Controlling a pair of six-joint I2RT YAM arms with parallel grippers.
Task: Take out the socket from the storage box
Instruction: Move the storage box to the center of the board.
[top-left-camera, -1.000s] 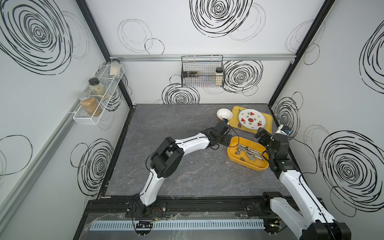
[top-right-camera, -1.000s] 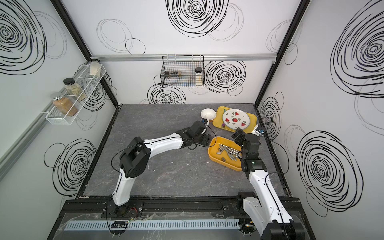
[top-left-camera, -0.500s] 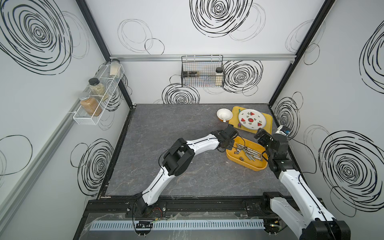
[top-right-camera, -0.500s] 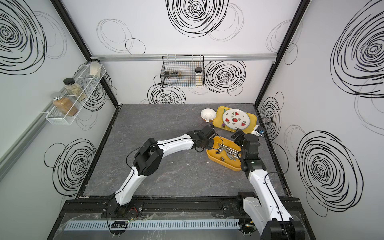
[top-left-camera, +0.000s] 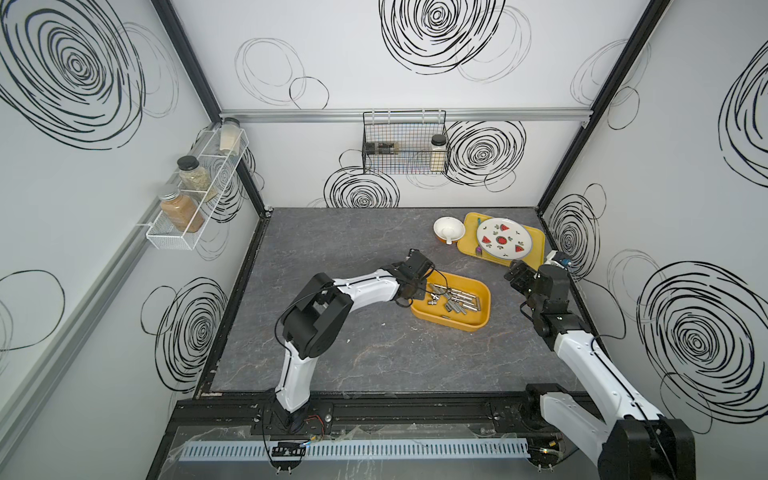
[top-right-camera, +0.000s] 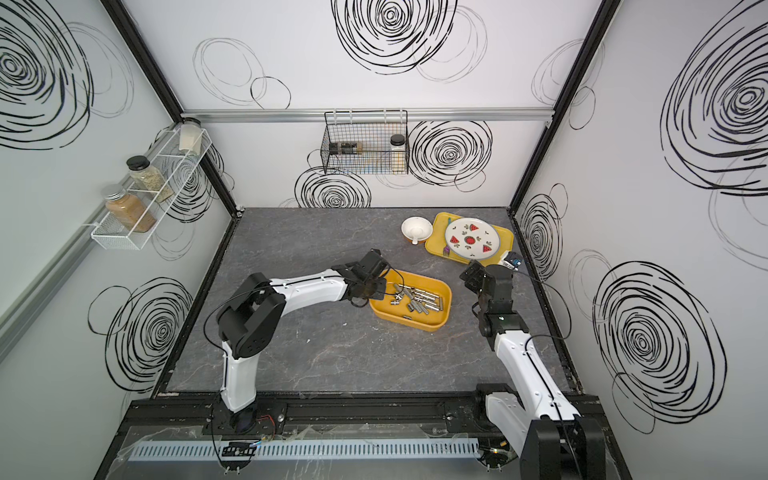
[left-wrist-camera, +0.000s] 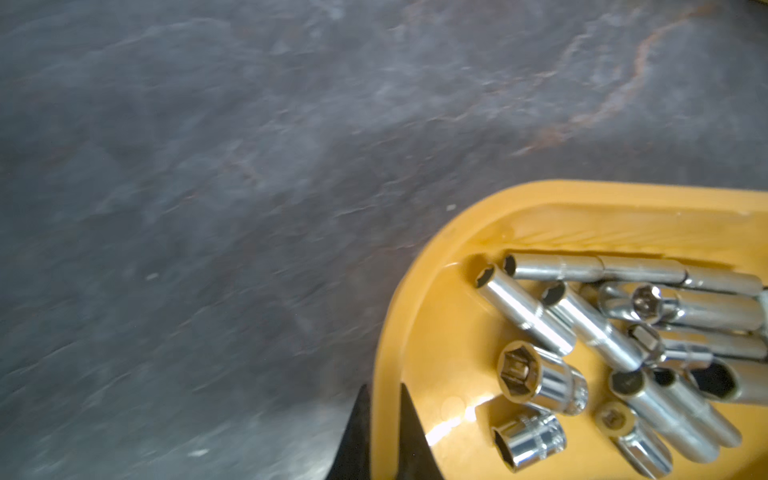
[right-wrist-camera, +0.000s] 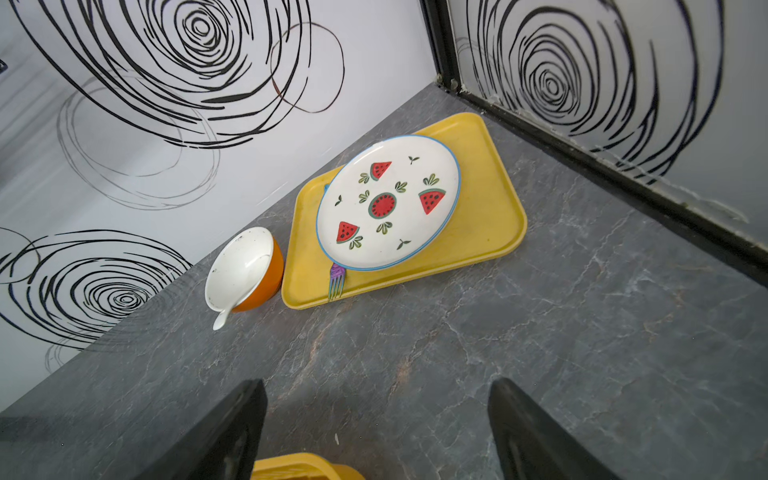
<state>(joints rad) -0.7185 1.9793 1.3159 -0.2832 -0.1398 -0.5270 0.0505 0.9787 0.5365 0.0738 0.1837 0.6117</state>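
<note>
**A:** Where is the storage box, and what is in it?

**B:** The deep yellow-orange storage box (top-left-camera: 451, 322) sits on the dark grey, stone-patterned tabletop (top-left-camera: 353, 332), right of centre in both top views. A loose heap of chrome sockets (left-wrist-camera: 525, 311) lies on its floor, long and short, some crossing one another. All of them are inside the box.

**A:** What is the left arm doing?

**B:** It reaches across the table to the box's left end. In the left wrist view, the left gripper (left-wrist-camera: 382, 415) has its two black fingers pressed together on the box's wall at a rounded corner. One finger is outside and one inside, with the yellow rim pinched between them. It grips no socket. The nearest short sockets lie near the inner finger but apart from it.

**A:** And the right arm?

**B:** The right gripper (right-wrist-camera: 376, 415) is off the box's right end, apart from it. Its fingers are spread wide with only bare tabletop between them. Its wrist camera faces the far right corner, where a flat yellow tray (right-wrist-camera: 490, 208) carries a white plate (right-wrist-camera: 388, 201) painted with watermelon slices. A purple fork (right-wrist-camera: 336, 280) pokes out from under the plate. Just beside the tray stands an orange bowl (right-wrist-camera: 245, 270), white inside.
</note>
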